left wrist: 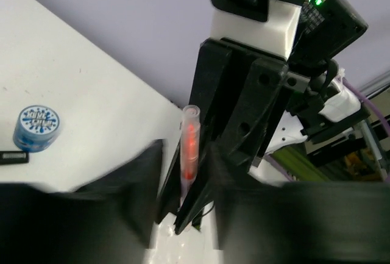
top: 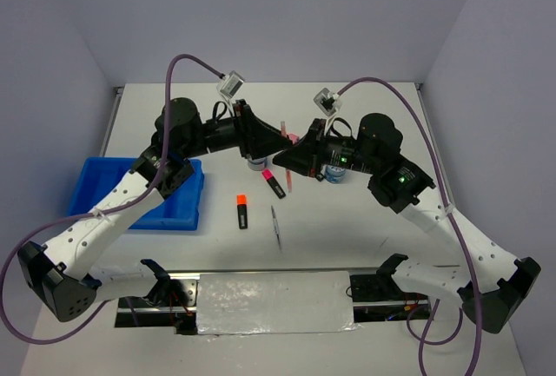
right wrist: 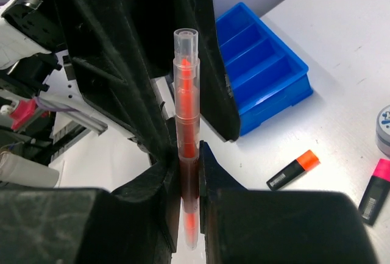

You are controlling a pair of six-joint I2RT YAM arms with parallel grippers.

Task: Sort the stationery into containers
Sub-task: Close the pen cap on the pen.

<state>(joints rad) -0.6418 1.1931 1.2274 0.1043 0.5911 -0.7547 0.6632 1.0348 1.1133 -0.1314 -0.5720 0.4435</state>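
Observation:
A clear pink pen (top: 284, 129) stands upright above the table's middle, where both grippers meet. My right gripper (right wrist: 189, 166) is shut on the pen's (right wrist: 186, 111) lower half. My left gripper (left wrist: 186, 172) faces it. Its jaws stand apart on either side of the pen (left wrist: 190, 148) and of the right fingers, so it is open. The blue tray (top: 187, 211) lies at the left, partly under the left arm, and its compartments (right wrist: 262, 63) hold nothing that I can see. An orange-capped highlighter (top: 242, 211), a pink-capped one (top: 274, 182) and a thin grey pen (top: 276, 226) lie on the table.
A blue-white disc (top: 334, 174) sits under the right arm. The same disc (left wrist: 38, 128) shows in the left wrist view beside a black highlighter end (left wrist: 12, 157). Walls close the table on three sides. A grey plate (top: 274, 302) lies between the arm bases.

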